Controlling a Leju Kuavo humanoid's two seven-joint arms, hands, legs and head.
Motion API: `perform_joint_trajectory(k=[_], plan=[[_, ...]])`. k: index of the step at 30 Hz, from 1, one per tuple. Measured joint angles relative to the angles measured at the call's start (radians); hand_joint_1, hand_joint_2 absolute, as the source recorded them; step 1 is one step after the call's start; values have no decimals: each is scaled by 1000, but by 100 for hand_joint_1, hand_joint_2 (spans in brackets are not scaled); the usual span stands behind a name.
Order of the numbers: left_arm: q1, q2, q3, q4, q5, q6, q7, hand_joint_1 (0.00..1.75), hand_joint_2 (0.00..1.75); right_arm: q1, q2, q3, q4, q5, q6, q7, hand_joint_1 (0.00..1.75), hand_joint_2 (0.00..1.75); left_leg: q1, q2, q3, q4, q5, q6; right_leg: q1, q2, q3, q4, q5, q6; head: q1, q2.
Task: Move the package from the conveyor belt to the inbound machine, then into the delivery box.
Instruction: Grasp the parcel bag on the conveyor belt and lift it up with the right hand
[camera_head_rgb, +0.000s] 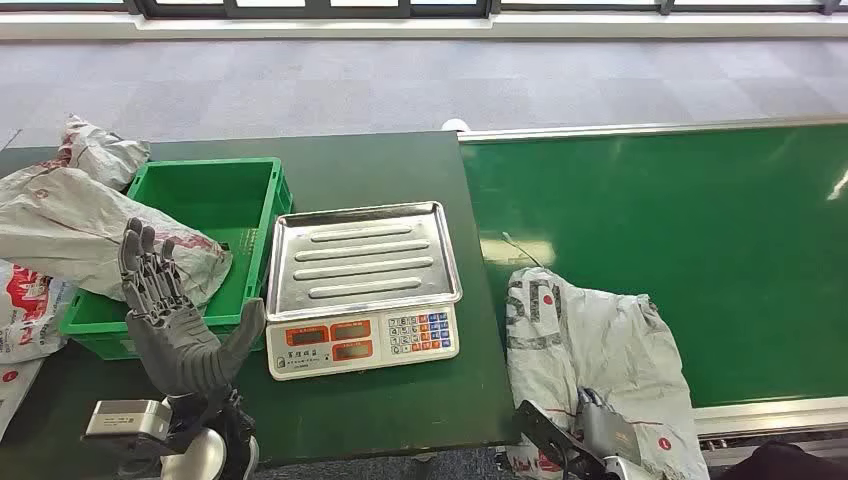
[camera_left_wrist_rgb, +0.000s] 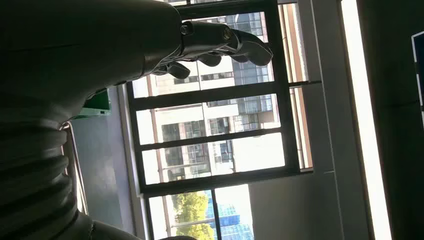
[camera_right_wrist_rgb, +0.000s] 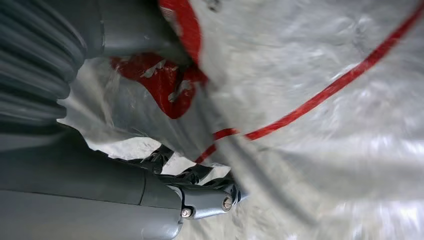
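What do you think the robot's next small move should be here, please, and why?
Probably lift the package off the conveyor belt and carry it toward the scale. The right hand appears closed on its plastic, the package lies at the belt's near edge, and the scale's tray is bare.

A dark green table (camera_head_rgb: 390, 170) stands beside a conveyor belt (camera_head_rgb: 700, 230) with a bright green surface and silver edge rails, the two touching along the table's right side. On the table sits a green crate (camera_head_rgb: 255, 200) at the left, holding a crumpled white package with red print (camera_head_rgb: 70, 225) that spills over its left wall. Just beside the crate, to its right, rests a weighing scale (camera_head_rgb: 362, 290) with a steel tray on top and a keypad at the front. More white bags (camera_head_rgb: 100, 150) lie at the table's far left. On the belt's near edge lies a grey-white package (camera_head_rgb: 600, 340), overhanging toward the front
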Motion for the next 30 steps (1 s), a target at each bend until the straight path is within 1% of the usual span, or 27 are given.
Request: perform_joint_trajectory(k=[2,5,7,15,24,28,30], plan=[[0,0,0,2,1,-2,-1,0,175,-8,-1,20,-19,-7,-6,-4,175,175,-1,-4,0,0,3,-1,-1,-3,-2,2,-1,-1,0,0],[0,0,1,10,2,-5,-3,0,175,-28,-5,61,-66,-19,-15,-11,175,175,-1,-17,-4,0,11,-3,-1,-15,-11,6,-1,-2,0,0],[0,1,1,14,2,-7,-4,0,175,-38,-7,76,-86,-23,-24,-14,175,175,-2,-20,-10,0,14,-5,-1,-20,-15,8,-1,-3,0,0],[-7,6,2,34,3,-12,-6,0,175,-76,-8,101,-147,-26,-46,-17,175,175,-3,-21,-13,0,14,-6,-1,-22,-21,12,-2,-6,0,0],[-12,8,2,44,3,-12,-6,0,175,-75,-8,105,-173,-26,-51,-16,175,175,-7,-21,-15,0,14,-6,-2,-22,-23,14,-2,-6,0,0],[-13,9,2,46,3,-12,-6,0,175,-76,-8,105,-175,-17,-40,0,0,175,-8,-21,-16,0,14,-5,-3,-22,-24,14,-2,-6,0,0],[-14,10,2,50,6,-12,-5,0,175,-76,-9,105,-170,31,11,62,0,175,-9,-21,-17,0,14,-5,-3,-22,-25,14,-2,-6,0,0]])
